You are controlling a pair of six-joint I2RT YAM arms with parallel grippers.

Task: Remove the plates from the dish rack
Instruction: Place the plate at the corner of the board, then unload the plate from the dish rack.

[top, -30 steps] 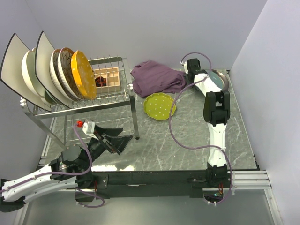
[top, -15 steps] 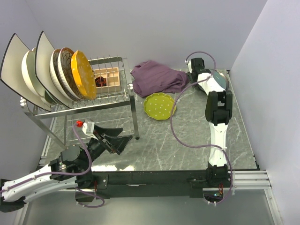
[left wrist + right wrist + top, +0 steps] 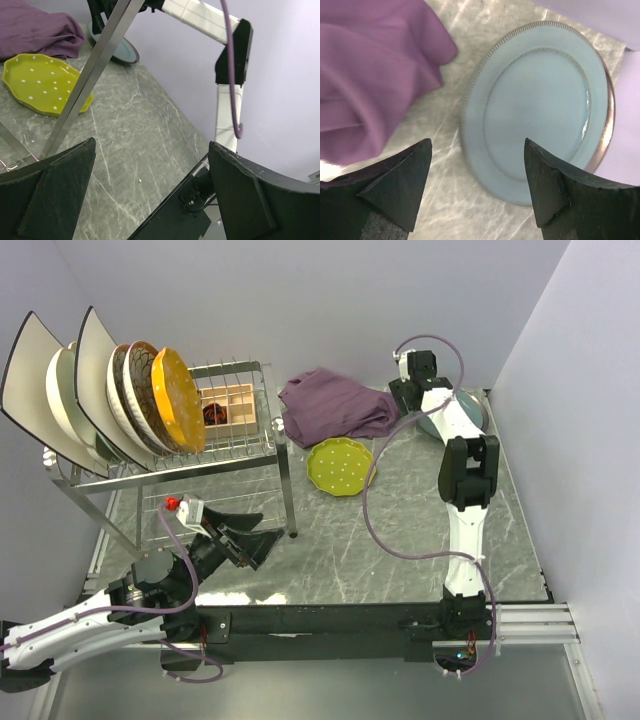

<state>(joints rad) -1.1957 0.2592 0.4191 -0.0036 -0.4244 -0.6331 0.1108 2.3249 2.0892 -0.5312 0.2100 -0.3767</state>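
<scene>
The dish rack [image 3: 235, 458] stands at the far left. Upright in it are two white square plates [image 3: 92, 368], a cream plate [image 3: 62, 398], a brown-patterned plate [image 3: 138, 385] and an orange plate [image 3: 178, 398]. A lime-yellow plate [image 3: 340, 466] [image 3: 42, 85] lies flat on the table. A teal plate [image 3: 465, 412] [image 3: 540, 105] lies flat in the far right corner. My right gripper [image 3: 408, 390] [image 3: 476, 167] hovers open over the teal plate's left edge, holding nothing. My left gripper [image 3: 252, 532] [image 3: 150, 170] is open and empty, raised beside the rack's front leg [image 3: 95, 70].
A purple cloth [image 3: 335, 405] [image 3: 365, 75] is bunched between the rack and the teal plate. A small wooden box [image 3: 228, 405] sits in the rack. Walls close the back and right. The black table edge [image 3: 175, 200] runs near my left gripper.
My right gripper has opened wider and risen slightly. The teal plate stays flat on the table. The left arm has not moved.
</scene>
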